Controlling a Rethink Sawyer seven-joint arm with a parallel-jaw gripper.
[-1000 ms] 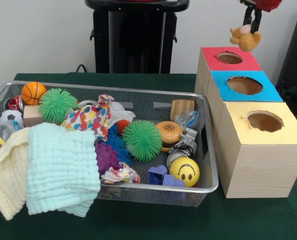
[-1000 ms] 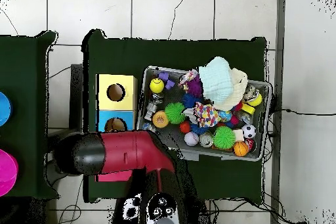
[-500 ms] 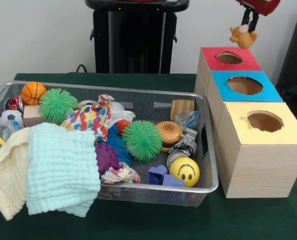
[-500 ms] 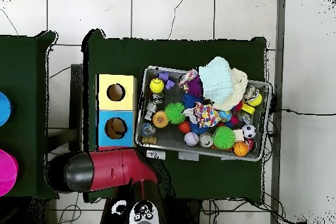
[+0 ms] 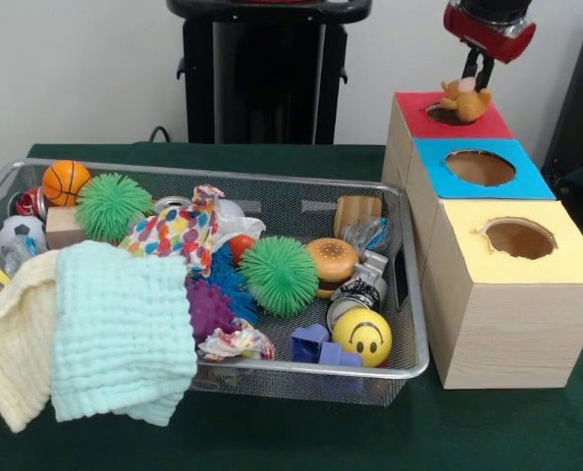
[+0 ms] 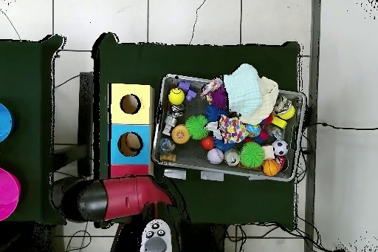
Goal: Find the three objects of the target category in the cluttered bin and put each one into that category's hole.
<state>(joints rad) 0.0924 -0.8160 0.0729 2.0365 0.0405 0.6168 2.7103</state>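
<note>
While the tan plush toy (image 5: 465, 98) dangles from the gripper (image 5: 478, 77), it sits right at the red-topped hole (image 5: 437, 115), its lower body at the hole's right rim and perhaps touching the red surface. The black fingers look clenched on the toy's upper part, gripping it from above, with the red and black arm (image 5: 490, 22) coming down at the picture's top. From overhead, the arm (image 6: 111, 196) covers most of the red box, so the hole itself is hidden there.

To my eye the step in hand is the drop, and doing it well means centring first. The toy hangs toward the opening's right side, so I'd shift it a little left until its bulk is over the dark cut-out, then lower slightly before letting go. A soft toy released on the rim could perch there or roll off the box.

Beside it stand the blue-topped hole (image 5: 480, 167) and the yellow-topped hole (image 5: 518, 237), both to be avoided. In the bin (image 5: 409, 365) I can't pick out any other plush animal among the green spiky ball (image 5: 278, 274), the smiley ball (image 5: 361, 337) and the mint cloth (image 5: 120, 334); more may lie buried.
</note>
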